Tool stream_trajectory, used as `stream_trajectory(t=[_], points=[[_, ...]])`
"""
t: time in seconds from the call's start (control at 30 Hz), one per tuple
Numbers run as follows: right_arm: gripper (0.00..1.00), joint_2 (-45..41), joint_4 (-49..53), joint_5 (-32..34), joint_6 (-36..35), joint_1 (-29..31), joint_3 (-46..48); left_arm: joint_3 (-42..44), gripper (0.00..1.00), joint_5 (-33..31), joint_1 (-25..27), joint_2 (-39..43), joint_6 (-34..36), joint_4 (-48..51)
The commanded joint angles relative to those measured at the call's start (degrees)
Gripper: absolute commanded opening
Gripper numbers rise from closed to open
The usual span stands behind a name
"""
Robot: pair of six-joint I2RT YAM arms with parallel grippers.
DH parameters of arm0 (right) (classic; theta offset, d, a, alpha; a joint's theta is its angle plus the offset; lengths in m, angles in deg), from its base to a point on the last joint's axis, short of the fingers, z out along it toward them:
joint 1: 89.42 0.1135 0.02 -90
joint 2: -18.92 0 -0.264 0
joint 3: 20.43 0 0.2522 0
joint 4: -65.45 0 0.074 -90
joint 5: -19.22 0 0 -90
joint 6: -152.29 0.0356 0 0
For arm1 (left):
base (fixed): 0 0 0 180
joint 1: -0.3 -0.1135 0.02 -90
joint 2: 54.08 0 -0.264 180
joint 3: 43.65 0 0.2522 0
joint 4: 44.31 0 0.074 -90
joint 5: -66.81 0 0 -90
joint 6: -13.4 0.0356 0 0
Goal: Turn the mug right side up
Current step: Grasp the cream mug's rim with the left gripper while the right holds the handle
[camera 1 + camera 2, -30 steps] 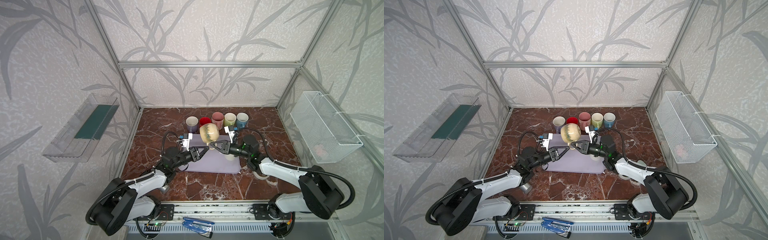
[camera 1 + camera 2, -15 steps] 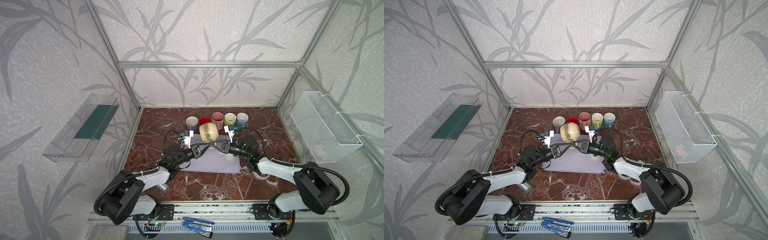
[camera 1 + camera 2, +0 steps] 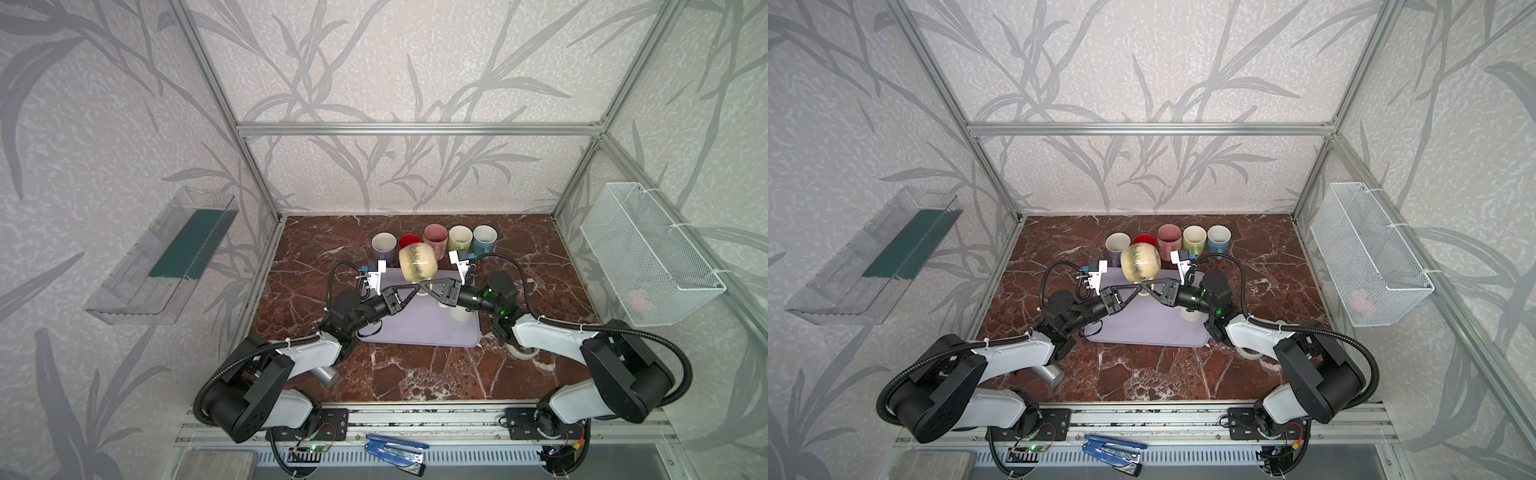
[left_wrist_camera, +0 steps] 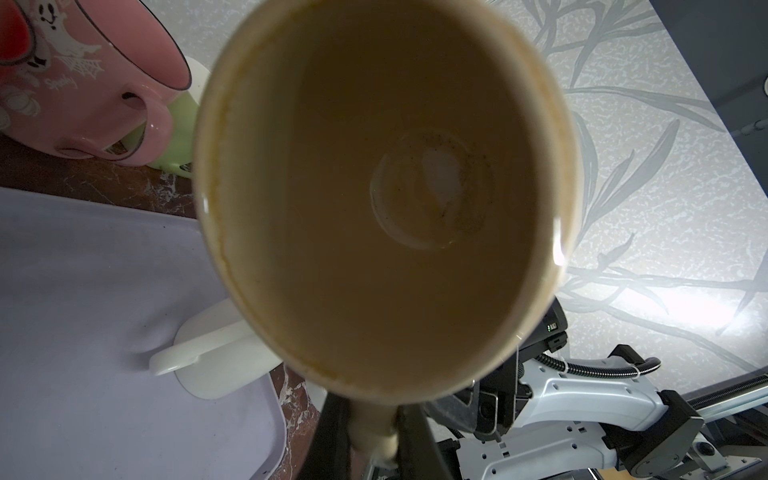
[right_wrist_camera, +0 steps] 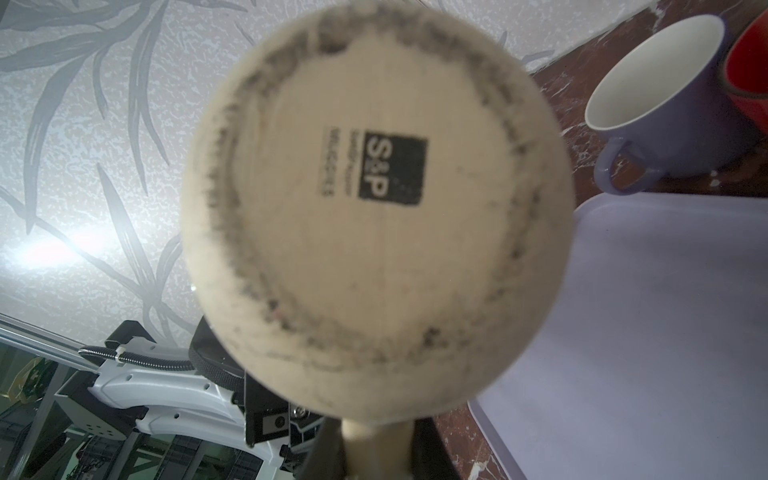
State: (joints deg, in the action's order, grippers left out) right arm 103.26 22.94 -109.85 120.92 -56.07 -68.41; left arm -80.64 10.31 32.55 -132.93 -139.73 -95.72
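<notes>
A cream mug (image 3: 417,264) with a dark speckled band hangs on its side above the lavender tray (image 3: 415,328) in both top views. My left gripper (image 3: 414,287) and right gripper (image 3: 425,286) meet tip to tip under it, each shut on the mug's handle. The left wrist view looks straight into the mug's open mouth (image 4: 382,187), with the handle (image 4: 372,432) pinched between dark fingers (image 4: 332,436). The right wrist view shows the mug's stamped base (image 5: 374,208), and the handle (image 5: 376,440) sits between that gripper's fingers (image 5: 428,449).
Several upright mugs line the back: lavender (image 3: 383,245), red (image 3: 409,241), pink (image 3: 435,235), pale green (image 3: 459,237), blue (image 3: 484,239). A white mug (image 4: 216,357) stands upside down on the tray. A wire basket (image 3: 648,253) hangs right, a clear shelf (image 3: 166,257) left.
My left gripper has reached in from the left and shut on the mug's handle. The right gripper has kept its hold, and the mug has hardly moved.
</notes>
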Motion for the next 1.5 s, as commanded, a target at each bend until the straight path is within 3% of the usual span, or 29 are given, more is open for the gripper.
stream_trajectory(t=[0.0, 0.07, 0.2, 0.4, 0.57, 0.73, 0.87, 1.1, 1.33, 1.47], points=[[0.08, -1.5, -7.0, -2.4, 0.1, 0.9, -0.9, -0.8, 0.0, 1.5, 1.2, 0.8, 1.8, -3.3], [0.18, -2.4, -5.7, -2.5, -0.5, 0.6, -1.0, -0.5, 0.0, 1.5, 1.3, 1.6, 2.3, -2.5], [0.28, -4.0, -3.8, -2.3, -1.5, 0.1, -0.9, 0.1, 0.0, 1.1, 1.3, 3.8, 3.6, -0.3], [0.31, -5.2, -3.3, -2.8, -1.2, -1.4, -0.3, 0.1, 0.0, 1.0, 1.4, 6.3, 5.3, 3.3], [0.24, -5.4, -3.0, -3.1, -1.5, -1.4, -0.2, 0.4, 0.0, 0.9, 1.4, 6.8, 5.7, 3.7], [0.33, -5.6, -0.8, -4.0, -2.4, -1.5, -0.7, 0.2, 0.0, 0.7, 1.5, 8.4, 6.7, 5.9], [0.34, -6.6, 1.9, -4.2, -3.6, -1.7, -1.0, -0.1, 0.0, 0.9, 1.5, 9.4, 7.8, 7.9], [0.24, -8.4, 9.1, -3.7, -8.0, -1.8, -1.9, -0.1, 0.0, 0.6, 1.5, 10.9, 9.2, 10.3], [0.0, -7.3, 8.5, -4.0, -7.1, -1.9, -2.3, -0.9, 0.0, 0.9, 1.8, 10.0, 9.4, 10.5], [0.0, -6.6, 7.6, -4.8, -6.7, -1.6, -2.9, -1.1, 0.0, 1.0, 1.8, 10.1, 9.5, 10.3]])
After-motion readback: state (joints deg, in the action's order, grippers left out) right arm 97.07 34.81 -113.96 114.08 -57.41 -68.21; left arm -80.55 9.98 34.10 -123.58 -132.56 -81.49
